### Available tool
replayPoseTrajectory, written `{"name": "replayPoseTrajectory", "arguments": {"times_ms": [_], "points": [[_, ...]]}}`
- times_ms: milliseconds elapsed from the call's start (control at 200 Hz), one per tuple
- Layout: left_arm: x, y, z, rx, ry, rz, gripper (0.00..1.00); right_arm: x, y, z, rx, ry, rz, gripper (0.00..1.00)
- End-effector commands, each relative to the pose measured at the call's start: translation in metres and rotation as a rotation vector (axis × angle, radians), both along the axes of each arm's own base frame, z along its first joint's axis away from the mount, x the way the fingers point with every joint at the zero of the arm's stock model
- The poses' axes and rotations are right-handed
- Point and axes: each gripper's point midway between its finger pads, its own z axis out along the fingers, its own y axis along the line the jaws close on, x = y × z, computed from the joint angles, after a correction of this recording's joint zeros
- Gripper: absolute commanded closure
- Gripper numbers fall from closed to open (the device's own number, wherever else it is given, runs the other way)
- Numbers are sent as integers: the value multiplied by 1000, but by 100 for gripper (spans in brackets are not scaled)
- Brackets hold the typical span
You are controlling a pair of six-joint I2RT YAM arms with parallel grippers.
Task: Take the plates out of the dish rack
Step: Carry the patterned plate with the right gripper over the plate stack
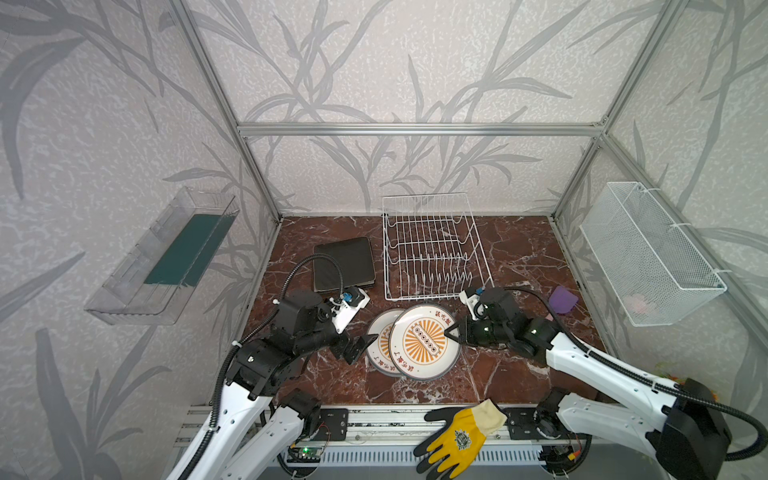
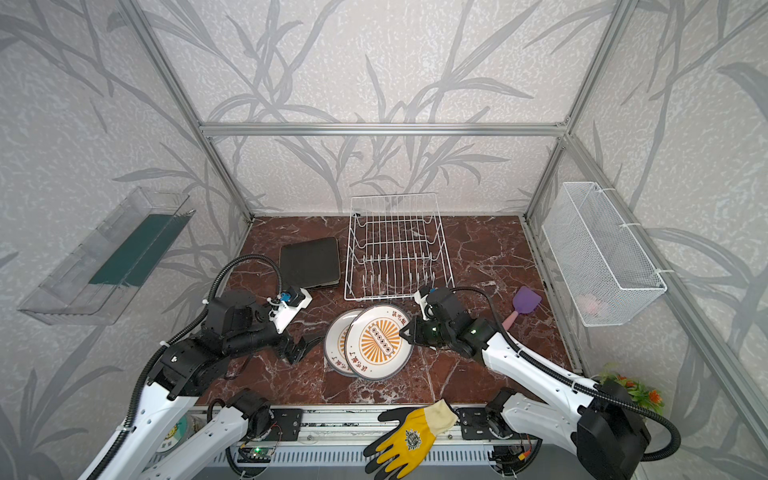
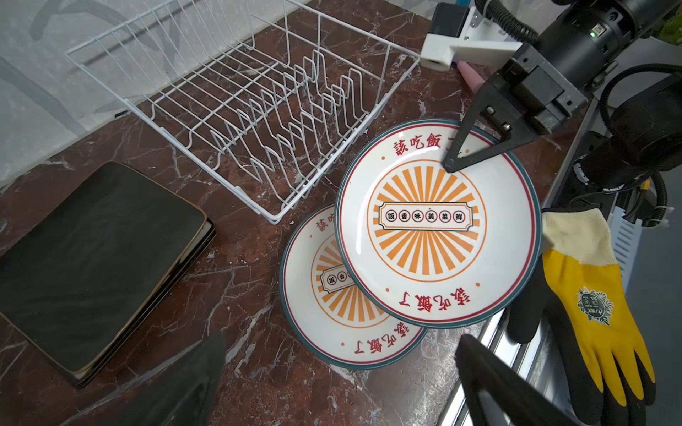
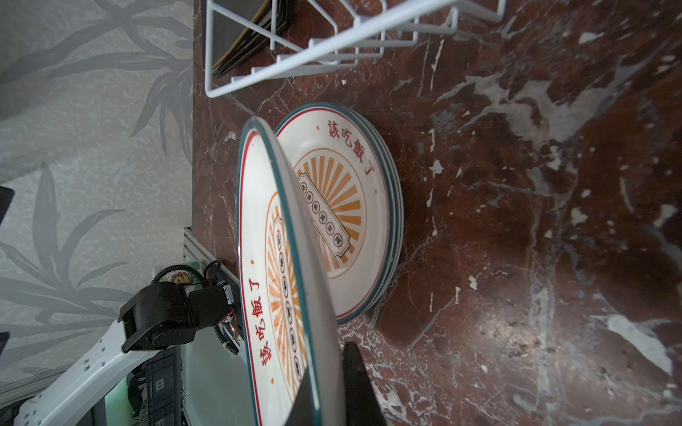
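We pinch the round plate [image 1: 424,349] by its rim in our right gripper [image 1: 449,332], partly over the stack [image 1: 376,340]; our left gripper [image 1: 360,347] gapes beside it.

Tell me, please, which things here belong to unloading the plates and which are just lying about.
Job in hand: dish rack, round plate in the right tool, stacked round plates, square plates.
Lying about: yellow glove, purple spatula, mesh basket, clear tray.

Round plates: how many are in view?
4. One plate is held by the right end effector; a stack of three lies on the table partly beneath it, counted by rims, so more may be hidden.
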Motion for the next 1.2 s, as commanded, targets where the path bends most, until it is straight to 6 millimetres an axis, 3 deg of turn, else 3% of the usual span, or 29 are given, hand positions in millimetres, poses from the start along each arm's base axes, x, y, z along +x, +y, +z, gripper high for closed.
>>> {"name": "replayPoseTrajectory", "arguments": {"times_ms": [0, 825, 1195], "points": [[-1, 2, -3, 14, -6, -1, 1, 13, 17, 12, 91, -35, -31, 100], [1, 4, -9, 43, -27, -12, 1, 27, 62, -26, 108, 60, -55, 100], [3, 5, -10, 51, -44, -11, 1, 28, 72, -40, 115, 119, -66, 88]]}}
